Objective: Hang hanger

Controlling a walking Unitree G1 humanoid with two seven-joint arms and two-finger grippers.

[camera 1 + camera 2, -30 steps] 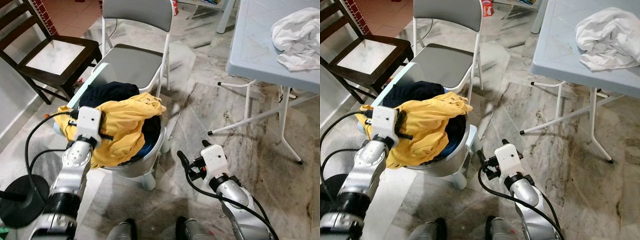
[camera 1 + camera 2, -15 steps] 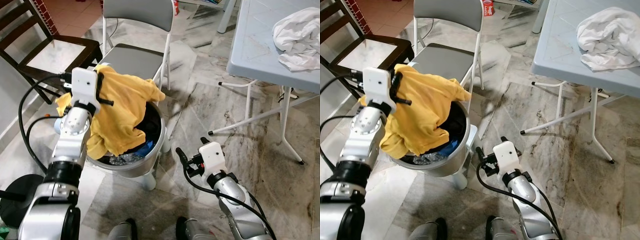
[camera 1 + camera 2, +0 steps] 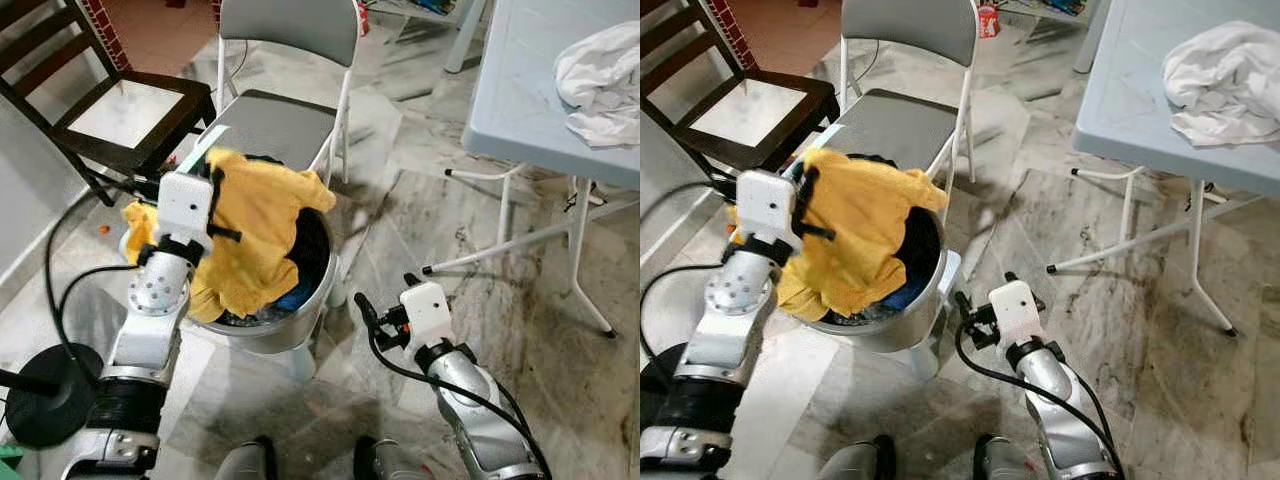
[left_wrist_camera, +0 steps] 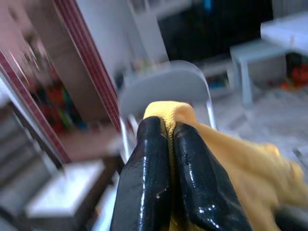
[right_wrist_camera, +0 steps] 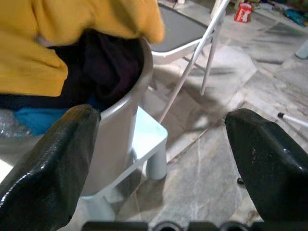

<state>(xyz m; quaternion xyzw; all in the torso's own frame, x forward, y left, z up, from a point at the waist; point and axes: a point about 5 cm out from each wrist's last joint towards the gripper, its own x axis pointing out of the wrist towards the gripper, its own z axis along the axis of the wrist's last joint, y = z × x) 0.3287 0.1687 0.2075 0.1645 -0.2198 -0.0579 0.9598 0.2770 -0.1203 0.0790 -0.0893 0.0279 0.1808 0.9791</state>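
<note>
Above the round grey plastic laundry tub [image 3: 300,325], the left pincer [image 4: 166,159] is clamped tight on a crumpled yellow cloth garment [image 3: 255,225], the right pincer [image 3: 965,320] hangs wide open and empty beside the tub, no hanger discernible; advise lifting straight, avoiding snags.

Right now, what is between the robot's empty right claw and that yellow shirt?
The grey basin wall on its white stool; the right gripper, open, faces it while the left gripper pinches the yellow shirt. Right wrist view.
</note>
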